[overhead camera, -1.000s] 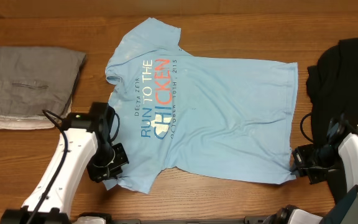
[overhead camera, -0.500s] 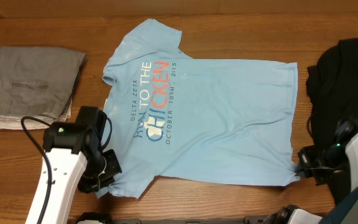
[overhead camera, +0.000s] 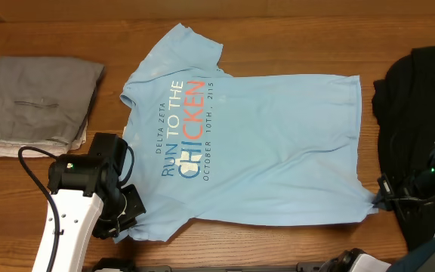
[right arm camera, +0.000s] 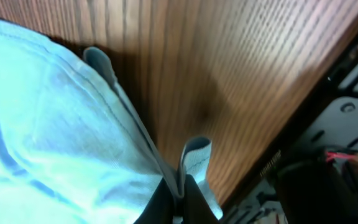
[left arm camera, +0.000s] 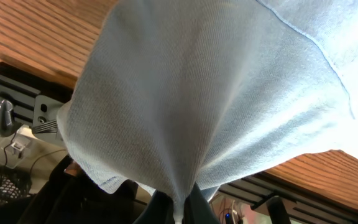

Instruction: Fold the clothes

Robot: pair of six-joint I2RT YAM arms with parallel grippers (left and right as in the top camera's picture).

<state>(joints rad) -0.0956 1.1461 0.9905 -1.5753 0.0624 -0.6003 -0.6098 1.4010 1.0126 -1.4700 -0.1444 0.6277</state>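
Note:
The light blue T-shirt [overhead camera: 263, 143] lies spread flat on the wooden table, its dark blue, white and orange-red lettering facing up, collar to the left. My left gripper [overhead camera: 131, 219] is shut on the shirt's near-left sleeve; the left wrist view shows the cloth [left arm camera: 185, 112] bunched between the fingers [left arm camera: 178, 208]. My right gripper [overhead camera: 380, 202] is shut on the shirt's near-right hem corner; the right wrist view shows the hem [right arm camera: 135, 130] pinched between the fingers [right arm camera: 179, 199].
A folded grey garment [overhead camera: 40, 106] lies at the far left. A black garment [overhead camera: 421, 91] is heaped at the right edge, behind my right arm. The table's front edge runs just below both grippers.
Both grippers have pulled outward, the left one also toward the front edge, with the shirt held, stretching it wider; the left arm moved left and down, the right arm moved right.

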